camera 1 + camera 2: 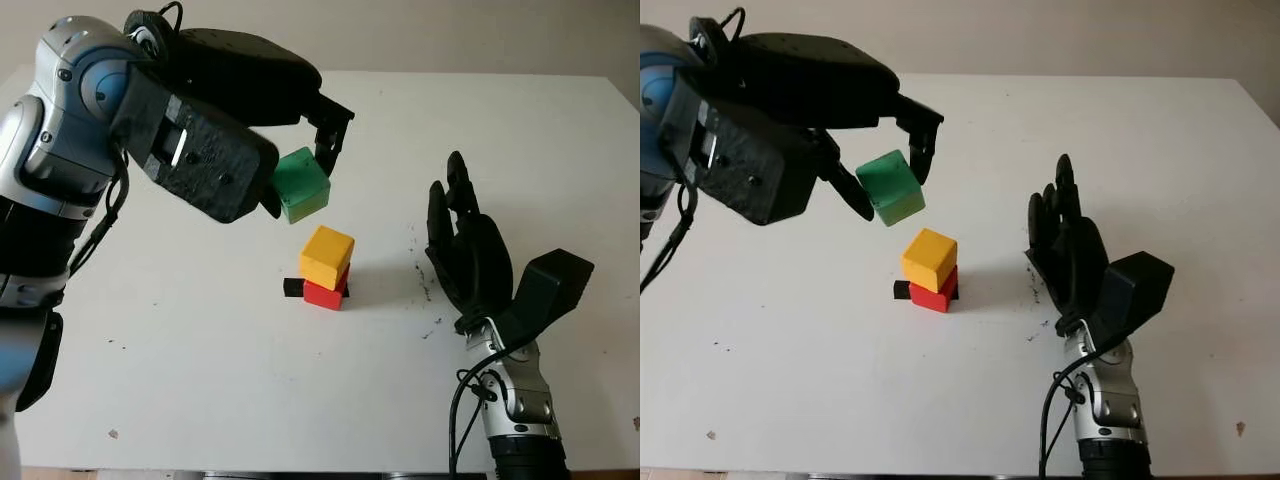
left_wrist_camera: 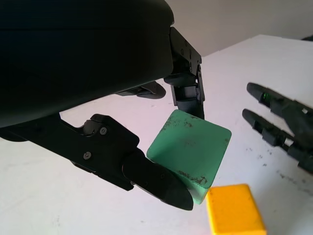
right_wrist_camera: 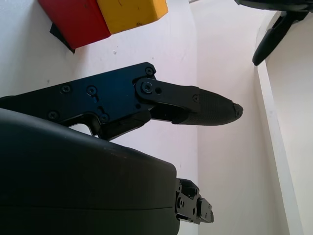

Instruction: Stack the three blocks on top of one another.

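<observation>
- The left hand [image 1: 300, 165] is gripping the green block [image 1: 301, 184] between its fingers, holding it in the air just above and behind the yellow block [image 1: 327, 256], not touching it.
- The green block is hanging tilted in the grip, one corner dipping lower than the rest, as the left wrist view is showing.
- The yellow block is sitting on the red block [image 1: 325, 293], turned a little against it so its edges are overhanging; a small black marker [image 1: 292, 287] is lying on the white table [image 1: 200, 380] right beside the red block.
- The right hand [image 1: 468, 255] is standing open, holding nothing, to the right of the yellow block and apart from it.
- Judging from this, two blocks are stacked and the third is waiting to be placed.
- Risk: the green block is going in tilted, so it may be landing on an edge and sliding off.
- Risk: it is sitting off-centre from the yellow block, so a straight descent could be catching only the rim and toppling the twisted pair.
- Risk: fingers opening low may be nudging the yellow block sideways.
</observation>
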You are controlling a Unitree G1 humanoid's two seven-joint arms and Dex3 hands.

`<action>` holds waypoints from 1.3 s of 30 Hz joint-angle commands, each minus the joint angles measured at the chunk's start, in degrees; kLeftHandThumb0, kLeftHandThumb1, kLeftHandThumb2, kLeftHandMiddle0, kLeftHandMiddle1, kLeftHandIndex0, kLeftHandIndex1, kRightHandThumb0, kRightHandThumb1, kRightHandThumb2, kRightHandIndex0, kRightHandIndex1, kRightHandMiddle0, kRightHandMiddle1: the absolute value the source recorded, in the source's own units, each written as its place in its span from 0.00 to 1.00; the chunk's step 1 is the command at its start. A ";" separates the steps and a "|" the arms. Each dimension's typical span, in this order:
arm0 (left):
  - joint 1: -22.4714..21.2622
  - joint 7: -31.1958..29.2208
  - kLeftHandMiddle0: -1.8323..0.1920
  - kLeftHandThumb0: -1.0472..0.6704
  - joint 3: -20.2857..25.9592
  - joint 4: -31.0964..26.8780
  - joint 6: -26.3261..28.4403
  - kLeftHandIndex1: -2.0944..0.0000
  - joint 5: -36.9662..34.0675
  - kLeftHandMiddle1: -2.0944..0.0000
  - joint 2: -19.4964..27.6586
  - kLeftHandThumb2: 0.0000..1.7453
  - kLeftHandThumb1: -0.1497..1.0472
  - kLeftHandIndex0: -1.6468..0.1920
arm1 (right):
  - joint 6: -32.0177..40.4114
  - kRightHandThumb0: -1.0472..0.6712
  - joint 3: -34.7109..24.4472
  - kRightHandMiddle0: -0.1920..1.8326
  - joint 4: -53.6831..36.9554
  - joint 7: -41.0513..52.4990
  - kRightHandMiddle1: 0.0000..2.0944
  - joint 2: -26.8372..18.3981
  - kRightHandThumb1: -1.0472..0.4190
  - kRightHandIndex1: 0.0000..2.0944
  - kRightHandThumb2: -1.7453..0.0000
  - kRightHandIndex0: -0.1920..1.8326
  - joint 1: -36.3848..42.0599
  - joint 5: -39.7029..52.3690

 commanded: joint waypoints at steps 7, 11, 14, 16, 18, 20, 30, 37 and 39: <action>2.01 2.75 0.75 0.39 1.18 -2.93 8.82 0.34 1.08 0.98 -1.20 0.03 0.95 0.70 | -0.10 0.20 -0.08 0.00 0.09 -0.29 0.00 -0.12 0.00 0.00 0.68 0.00 -0.48 -0.10; 3.07 3.02 0.75 0.39 0.96 -4.28 13.96 0.29 1.55 0.98 -1.99 0.03 0.96 0.72 | 0.41 0.20 0.02 0.00 -0.37 -0.27 0.00 -0.10 0.00 0.00 0.68 0.00 -0.34 0.17; 3.84 2.68 0.75 0.39 0.95 -5.15 17.02 0.29 0.77 0.97 -2.36 0.03 0.96 0.74 | -0.10 0.21 0.17 0.00 -0.28 -0.18 0.00 -0.18 0.00 0.00 0.68 0.00 -0.26 -0.03; 4.48 2.65 0.75 0.40 1.10 -5.36 18.22 0.27 -0.01 0.97 -2.59 0.03 0.95 0.75 | -0.08 0.21 0.22 0.00 -0.33 -0.18 0.00 -0.20 0.00 0.00 0.68 0.00 -0.21 -0.11; 5.04 2.84 0.76 0.40 1.12 -5.50 19.16 0.24 -0.59 0.98 -2.73 0.03 0.95 0.75 | 0.04 0.20 0.21 0.00 -0.42 -0.28 0.00 -0.10 0.00 0.00 0.68 0.00 -0.14 -0.10; 5.65 3.04 0.76 0.39 0.97 -5.61 19.91 0.23 -0.87 0.97 -2.81 0.03 0.95 0.75 | -0.11 0.20 0.28 0.00 -0.37 -0.27 0.00 -0.17 0.00 0.00 0.68 0.00 -0.08 -0.27; 6.79 1.34 0.76 0.38 1.11 -6.54 24.22 0.24 -4.61 0.97 -3.43 0.03 0.94 0.76 | 0.01 0.20 0.31 0.00 -0.63 -0.79 0.00 -0.05 0.00 0.00 0.68 0.00 0.10 -0.65; 7.75 1.63 0.76 0.40 0.25 -7.42 26.79 0.29 -5.91 0.98 -3.89 0.03 0.93 0.73 | 0.17 0.21 0.28 0.00 -0.81 -0.64 0.00 -0.06 0.00 0.00 0.67 0.00 0.37 -0.42; 7.92 1.45 0.77 0.41 -0.33 -7.70 27.84 0.27 -5.83 0.98 -4.06 0.03 0.94 0.74 | 0.12 0.21 0.21 0.00 -0.92 -0.48 0.00 -0.05 0.00 0.00 0.68 0.00 0.51 -0.20</action>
